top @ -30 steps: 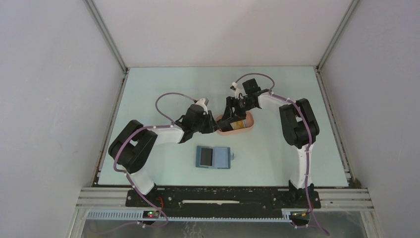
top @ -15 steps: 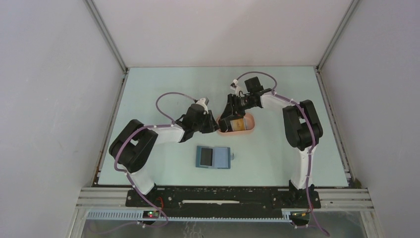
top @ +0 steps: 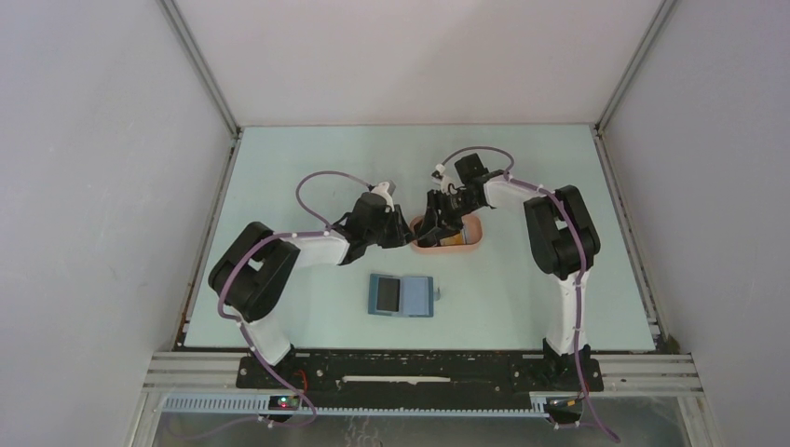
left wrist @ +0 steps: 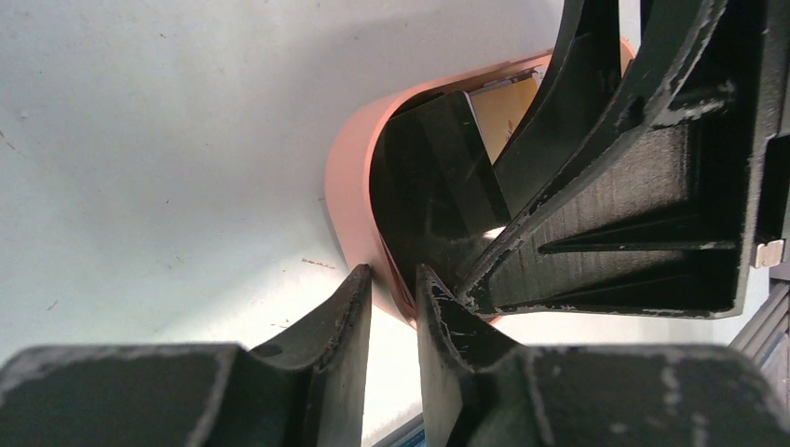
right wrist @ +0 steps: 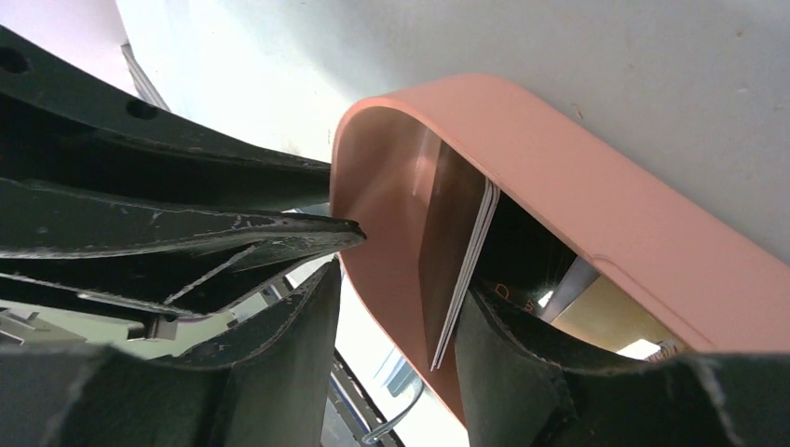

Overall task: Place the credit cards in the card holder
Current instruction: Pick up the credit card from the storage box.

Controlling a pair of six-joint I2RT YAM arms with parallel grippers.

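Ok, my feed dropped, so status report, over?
Left gripper clamps rim of salmon-pink oval tray. Right gripper, fingers open, astride thin plastic cards standing inside. Blue folding wallet lies open nearby. Nothing between them.

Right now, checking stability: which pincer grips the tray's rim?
The left pincer, pinching the end wall of the pink tray; the right pincer straddles the tilted cards, open.

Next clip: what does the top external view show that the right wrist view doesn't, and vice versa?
Only the top external view shows the blue card holder lying open on the table. Only the right wrist view shows credit cards standing on edge inside the pink tray, between the right gripper's parted fingers. Both show that tray with the left gripper at its end.
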